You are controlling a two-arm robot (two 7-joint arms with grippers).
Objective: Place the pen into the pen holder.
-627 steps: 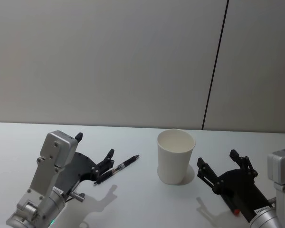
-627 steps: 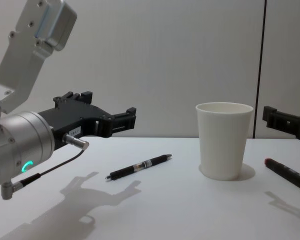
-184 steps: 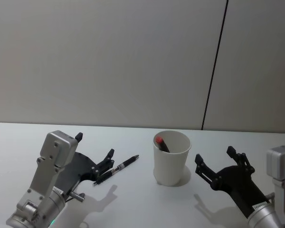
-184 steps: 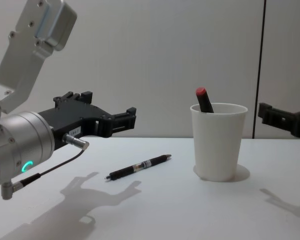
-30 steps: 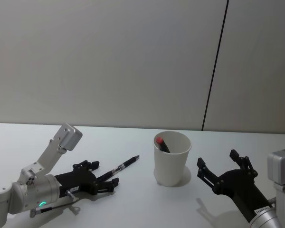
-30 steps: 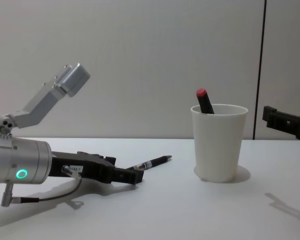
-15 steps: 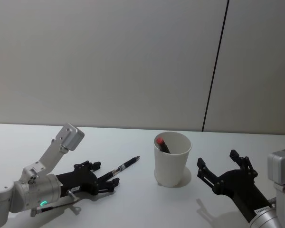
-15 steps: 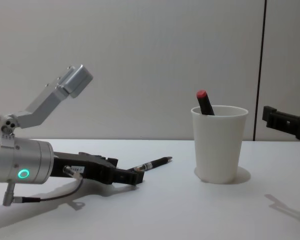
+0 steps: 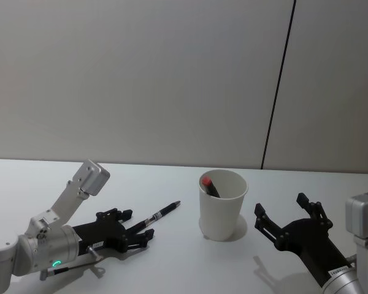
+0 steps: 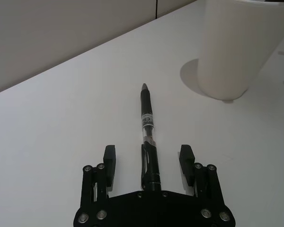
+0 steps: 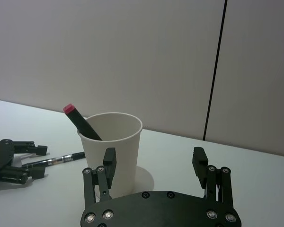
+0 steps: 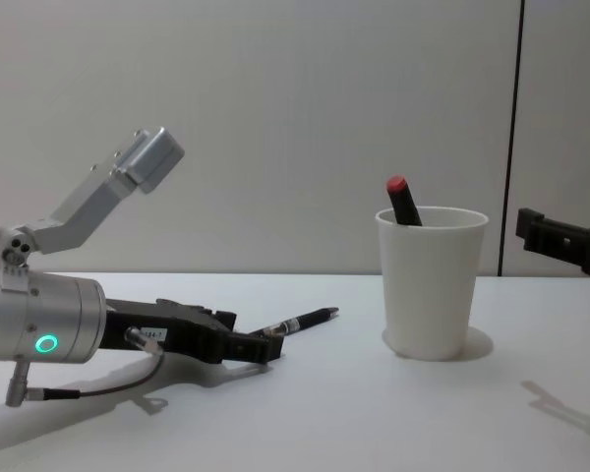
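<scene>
The white counter [image 9: 172, 263] carries two things of the task. The pen [image 9: 160, 213], black with a clear band, lies flat on the counter's left half, and its tip points toward the pen holder [image 9: 222, 208]. The pen holder, a white paper cup, stands upright about midway between the counter's left and right sides, toward the far edge along the wall. A red-capped marker [image 9: 208, 185] leans inside it, with the cap showing above the rim.

The left claw [image 9: 139, 223] lies low over the counter at the pen's rear end. In the left wrist view its fingers [image 10: 110, 158] are spread apart, with the pen's clip end between them and a gap showing on each side, so nothing is gripped.

The right claw [image 9: 282, 208] hangs above the counter's right half, just beside the pen holder and facing it. Its fingers [image 11: 109, 161] are also spread and hold nothing.
</scene>
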